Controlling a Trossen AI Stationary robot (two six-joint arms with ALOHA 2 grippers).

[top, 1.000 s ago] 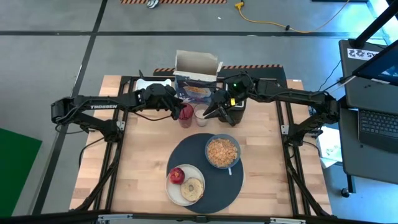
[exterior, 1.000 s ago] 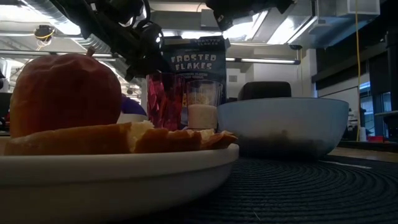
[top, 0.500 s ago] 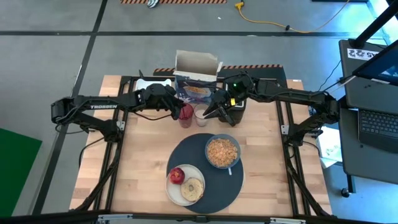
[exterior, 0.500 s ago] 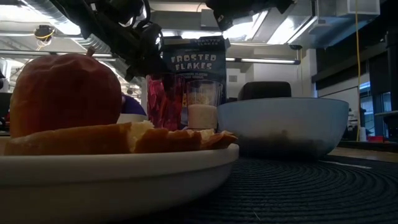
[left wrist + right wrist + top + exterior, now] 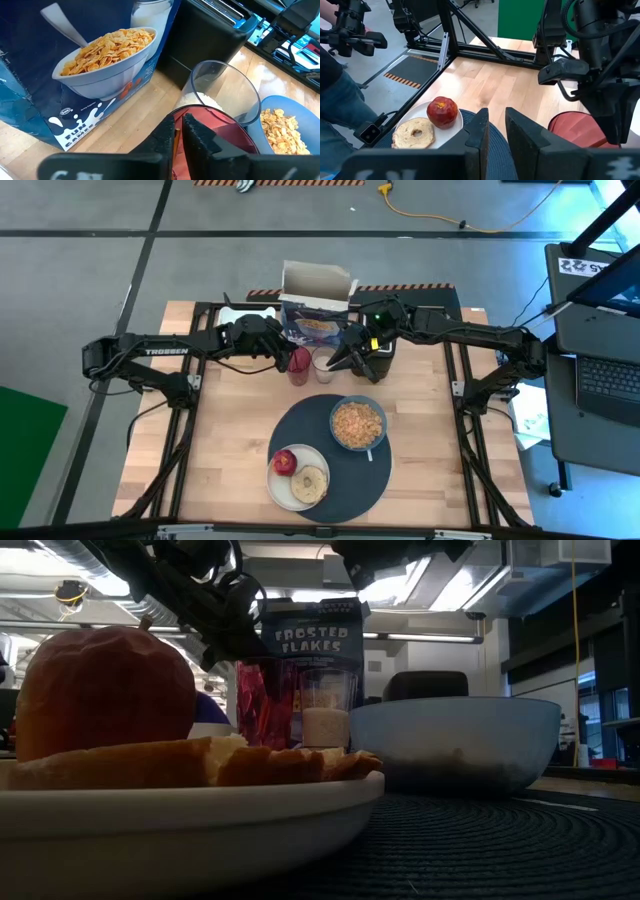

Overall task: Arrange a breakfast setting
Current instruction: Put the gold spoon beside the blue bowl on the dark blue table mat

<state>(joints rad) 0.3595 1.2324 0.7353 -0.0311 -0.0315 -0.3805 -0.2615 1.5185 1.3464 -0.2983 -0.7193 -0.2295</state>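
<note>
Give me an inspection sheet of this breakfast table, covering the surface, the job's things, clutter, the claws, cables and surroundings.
Surface: wooden table, dark placemat near the front.
Job's things: bowl of cereal flakes and white plate on the placemat; red apple and toasted round on the plate; spoon not made out.
Clutter: open cereal box, red cup, clear glass partly filled with something white, dark appliance behind them.
Claws: left claw closing on a thin stick in the red cup; right claw idle over the table's far side, by the glass.
Cables: yellow cable on the floor.
Surroundings: laptop on a stand beside the table; a person's leg in jeans.
</note>
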